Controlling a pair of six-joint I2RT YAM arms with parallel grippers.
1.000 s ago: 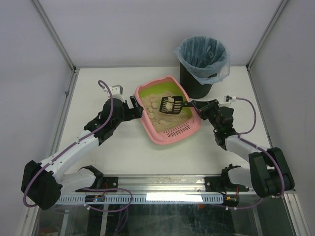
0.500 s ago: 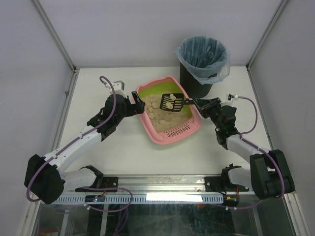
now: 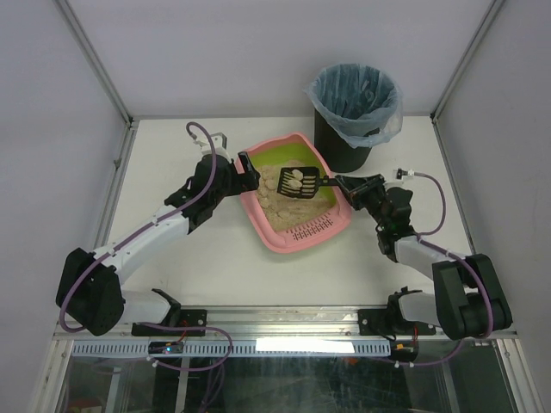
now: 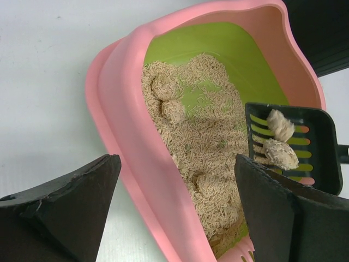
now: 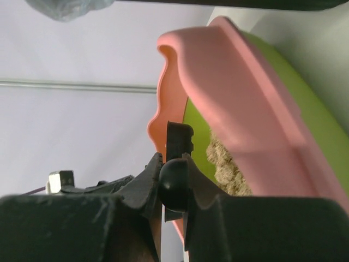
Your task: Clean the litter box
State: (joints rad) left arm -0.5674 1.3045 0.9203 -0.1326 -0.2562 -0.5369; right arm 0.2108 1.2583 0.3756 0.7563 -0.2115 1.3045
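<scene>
Jaws apart on the left, shut tight on the right. At the left gripper (image 3: 244, 174), straddling the left long wall of the shallow pink plastic litter box (image 3: 256, 215) with the green lining, one jaw outside the rim and one over the beige sandy litter (image 4: 207, 142); not plainly pressing on the wall in the wrist view. At the right gripper (image 3: 351, 184), clamped on the handle of a black slotted plastic scoop (image 3: 303, 183), held level over the middle of the box with two pale clumps (image 3: 295, 179) on its blade.

Sits in the middle of the white table (image 3: 189, 258), long axis running far to near, slotted grille (image 3: 312, 231) at the near end, flanked by one arm per long side.

Judged as mid-task: waste lifted, not yet dumped. Turns on one bearing: round black bin (image 3: 337, 144) with the blue bag, beyond the far-right corner of the box, far and to the right of the scoop, much nearer the right arm than the left. Calls for a swing out across the right wall, blade kept level; for the left, probably a pinch on the rim to steady the tray.
</scene>
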